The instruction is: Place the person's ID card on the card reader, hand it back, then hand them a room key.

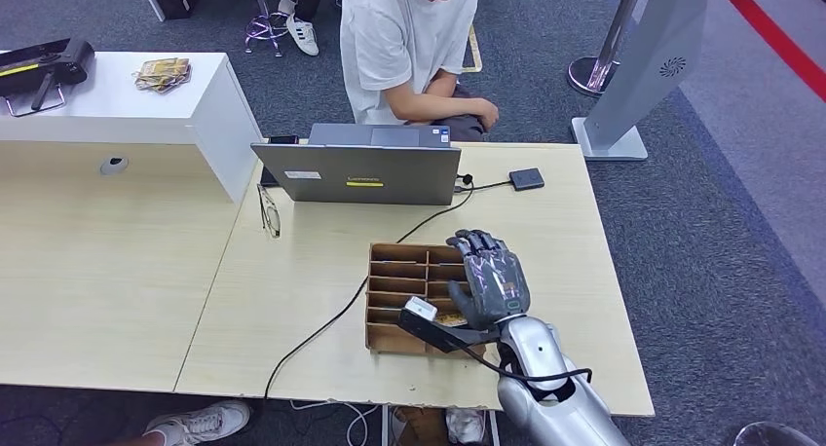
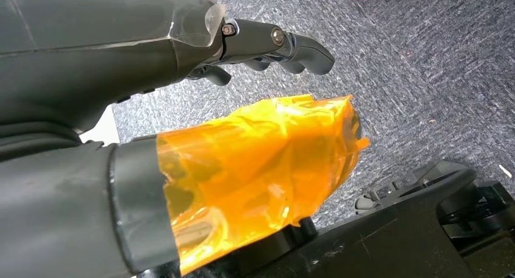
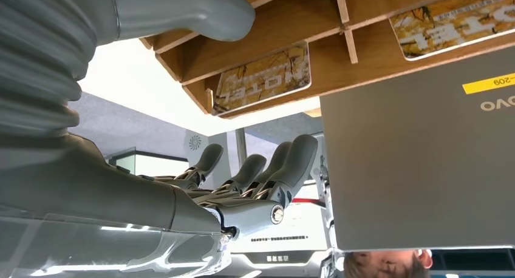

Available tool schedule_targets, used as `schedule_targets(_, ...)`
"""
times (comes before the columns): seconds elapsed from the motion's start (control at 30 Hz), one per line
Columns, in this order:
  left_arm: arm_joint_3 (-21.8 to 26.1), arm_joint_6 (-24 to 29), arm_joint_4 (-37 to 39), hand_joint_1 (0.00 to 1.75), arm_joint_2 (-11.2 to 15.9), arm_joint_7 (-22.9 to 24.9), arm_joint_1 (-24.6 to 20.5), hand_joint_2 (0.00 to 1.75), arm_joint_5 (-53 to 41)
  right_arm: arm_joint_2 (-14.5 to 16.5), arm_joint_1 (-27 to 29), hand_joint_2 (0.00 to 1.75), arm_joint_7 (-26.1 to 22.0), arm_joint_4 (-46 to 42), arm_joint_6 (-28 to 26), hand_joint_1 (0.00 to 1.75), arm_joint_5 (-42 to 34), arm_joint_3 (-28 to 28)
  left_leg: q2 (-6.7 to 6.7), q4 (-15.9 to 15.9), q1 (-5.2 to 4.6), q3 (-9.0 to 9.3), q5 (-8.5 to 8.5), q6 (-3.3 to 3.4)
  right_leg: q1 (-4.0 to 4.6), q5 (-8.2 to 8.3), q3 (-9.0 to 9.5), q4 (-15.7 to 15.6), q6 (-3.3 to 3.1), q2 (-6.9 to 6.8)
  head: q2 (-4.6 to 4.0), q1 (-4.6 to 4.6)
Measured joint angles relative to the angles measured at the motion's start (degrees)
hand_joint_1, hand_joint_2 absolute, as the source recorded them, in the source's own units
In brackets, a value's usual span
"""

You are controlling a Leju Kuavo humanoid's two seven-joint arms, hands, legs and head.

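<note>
Currently hanging over grey carpet, left hand [image 2: 261, 132] with fingers loosely curled, grasping nothing. Farther right, hovering over the wooden card tray [image 1: 390, 271], right hand [image 1: 490, 280] with fingers spread and empty; lying just beneath it in tray slots, room key cards [image 3: 262, 77].

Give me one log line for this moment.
right hand: open above wooden card tray | left hand: hanging over carpet, holds nothing | room keys: in tray | card reader: bare
</note>
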Motion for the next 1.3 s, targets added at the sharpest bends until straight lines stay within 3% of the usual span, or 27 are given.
schedule_targets(0.17, 0.0, 0.0, 0.0, 0.0, -0.01, 0.0, 0.0, 0.0, 0.0, 0.0, 0.02, 1.75, 0.0, 0.25, 0.0, 0.66, 0.0, 0.08, 0.0, 0.0, 0.0, 0.0, 0.0, 0.0, 0.0, 0.0, 0.0, 0.0, 0.0, 0.0, 0.0, 0.0)
schedule_targets(0.33, 0.0, 0.0, 0.0, 0.0, 0.0, 0.0, 0.0, 0.0, 0.0, 0.0, 0.06, 1.75, 0.0, 0.51, 0.02, 0.85, 0.0, 0.15, 0.0, 0.0, 0.0, 0.0, 0.0, 0.0, 0.0, 0.0, 0.0, 0.0, 0.0, 0.0, 0.0, 0.0)
schedule_targets(0.57, 0.0, -0.02, 0.0, 0.0, 0.0, 0.0, 0.0, 0.0, 0.0, 0.0, 0.06, 1.75, 0.0, 1.11, 0.16, 0.73, 0.0, 0.28, 0.0, 0.0, 0.0, 0.0, 0.0, 0.0, 0.0, 0.0, 0.0, 0.0, 0.0, 0.0, 0.0, 0.01)
schedule_targets(0.63, 0.0, -0.02, 0.0, 0.0, -0.01, 0.0, 0.0, 0.0, 0.0, 0.0, 0.06, 1.75, 0.0, 1.36, 0.24, 0.85, 0.0, 0.3, 0.0, 0.0, 0.0, 0.0, 0.0, 0.0, 0.0, 0.0, 0.0, 0.0, 0.0, 0.0, 0.0, 0.01)
schedule_targets(0.7, 0.0, -0.02, 0.0, 0.0, -0.01, 0.0, 0.0, 0.0, 0.0, 0.0, 0.05, 1.75, 0.0, 1.52, 0.28, 1.15, 0.0, 0.32, 0.0, 0.0, 0.0, 0.0, 0.0, 0.0, 0.0, 0.0, 0.0, 0.0, 0.0, 0.0, 0.0, 0.01)
schedule_targets(0.77, 0.0, -0.03, 0.0, 0.0, 0.0, 0.0, 0.0, 0.0, 0.0, 0.0, 0.02, 1.75, 0.0, 1.6, 0.28, 1.34, 0.01, 0.34, 0.0, 0.0, 0.0, 0.0, 0.0, 0.0, 0.0, 0.0, 0.0, 0.0, 0.0, 0.0, 0.0, 0.01)
schedule_targets(0.9, 0.0, -0.08, 0.0, 0.0, 0.0, 0.0, 0.0, 0.0, -0.01, 0.0, -0.13, 1.75, 0.0, 1.68, 0.2, 1.36, 0.08, 0.37, 0.0, 0.0, 0.0, 0.0, 0.0, 0.0, 0.0, 0.0, 0.01, 0.0, 0.0, 0.0, 0.0, 0.01)
schedule_targets(1.13, 0.0, -0.2, 0.0, 0.0, 0.0, 0.0, 0.0, 0.0, -0.07, 0.03, -0.18, 1.75, -0.12, 1.92, -1.43, 1.71, 0.81, 0.78, 0.0, 0.0, 0.0, 0.0, 0.0, 0.0, 0.0, 0.0, 0.01, 0.0, 0.0, 0.0, 0.0, -0.01)
schedule_targets(1.3, 0.0, -0.2, 0.0, 0.0, -0.01, 0.0, 0.0, 0.0, -0.09, 0.38, 0.16, 1.75, -0.98, 1.74, -5.11, 1.75, 1.37, 1.19, 0.0, 0.0, 0.0, 0.0, 0.0, 0.0, 0.0, 0.0, 0.01, 0.0, 0.0, 0.0, 0.0, 0.0)
